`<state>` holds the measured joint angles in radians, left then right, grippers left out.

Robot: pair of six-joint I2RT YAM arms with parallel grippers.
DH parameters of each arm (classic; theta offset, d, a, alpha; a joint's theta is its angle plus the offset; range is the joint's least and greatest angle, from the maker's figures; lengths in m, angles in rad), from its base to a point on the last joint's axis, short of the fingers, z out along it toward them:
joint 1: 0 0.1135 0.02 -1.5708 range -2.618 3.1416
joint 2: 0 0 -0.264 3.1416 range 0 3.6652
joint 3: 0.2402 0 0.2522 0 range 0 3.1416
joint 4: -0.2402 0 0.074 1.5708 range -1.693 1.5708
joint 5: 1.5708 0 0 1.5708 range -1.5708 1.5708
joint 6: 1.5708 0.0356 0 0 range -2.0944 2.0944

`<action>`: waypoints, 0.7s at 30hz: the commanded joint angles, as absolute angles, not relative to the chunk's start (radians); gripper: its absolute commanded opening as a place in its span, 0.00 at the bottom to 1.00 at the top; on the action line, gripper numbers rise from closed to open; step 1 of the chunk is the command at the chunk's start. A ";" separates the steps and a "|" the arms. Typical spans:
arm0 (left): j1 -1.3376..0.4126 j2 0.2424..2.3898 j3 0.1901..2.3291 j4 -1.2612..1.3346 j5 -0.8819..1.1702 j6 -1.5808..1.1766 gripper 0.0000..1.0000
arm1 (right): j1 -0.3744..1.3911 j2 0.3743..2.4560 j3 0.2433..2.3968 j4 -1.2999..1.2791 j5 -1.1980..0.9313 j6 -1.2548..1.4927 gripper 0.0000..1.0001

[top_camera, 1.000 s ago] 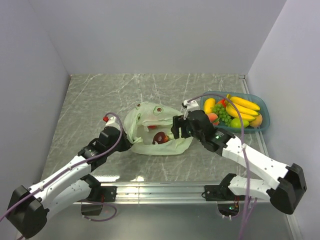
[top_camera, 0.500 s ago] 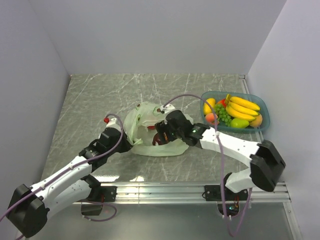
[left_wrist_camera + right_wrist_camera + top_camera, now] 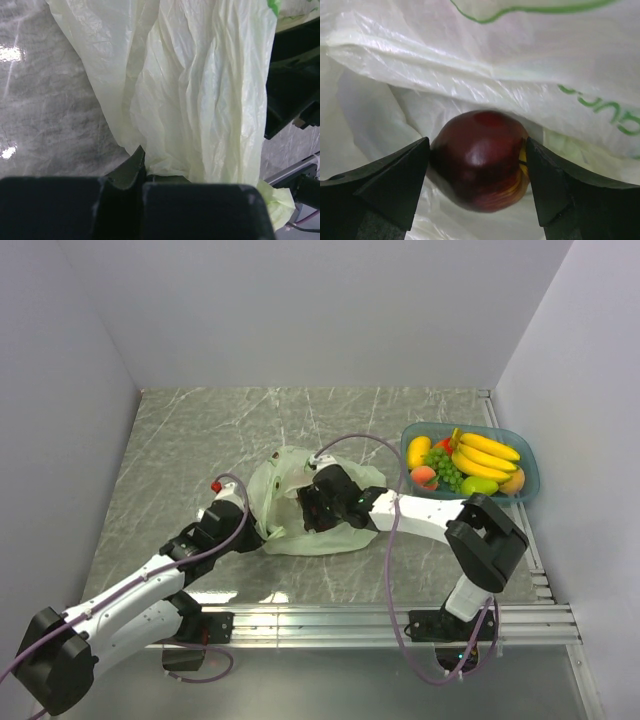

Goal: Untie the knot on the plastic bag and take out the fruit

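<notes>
The pale green plastic bag lies open at mid table. No knot shows. My left gripper is shut on the bag's left edge; the film is pinched between its fingers in the left wrist view. My right gripper is inside the bag's mouth. In the right wrist view its fingers press both sides of a red apple lying on the bag's film. The apple is hidden in the top view. Bananas and green grapes lie in the blue tray.
The blue tray stands at the right, close to the right wall, and also holds a yellow mango, a peach and other fruit. Walls close the table on the left, back and right. A metal rail runs along the near edge.
My right gripper has moved left from beside the tray into the bag's mouth and come around the apple. My left gripper has stayed on the bag's left edge.
</notes>
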<state>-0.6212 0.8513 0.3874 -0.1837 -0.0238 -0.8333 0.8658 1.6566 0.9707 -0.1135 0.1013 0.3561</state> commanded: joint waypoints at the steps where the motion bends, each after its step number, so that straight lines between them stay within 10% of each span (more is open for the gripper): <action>1: -0.629 0.831 0.373 -0.167 -0.009 -0.844 0.01 | 0.876 1.701 0.988 -0.089 0.071 0.385 0.84; 21: -0.629 0.807 0.368 -0.175 -0.009 -0.836 0.01 | 0.942 1.686 0.962 -0.133 0.069 0.339 0.97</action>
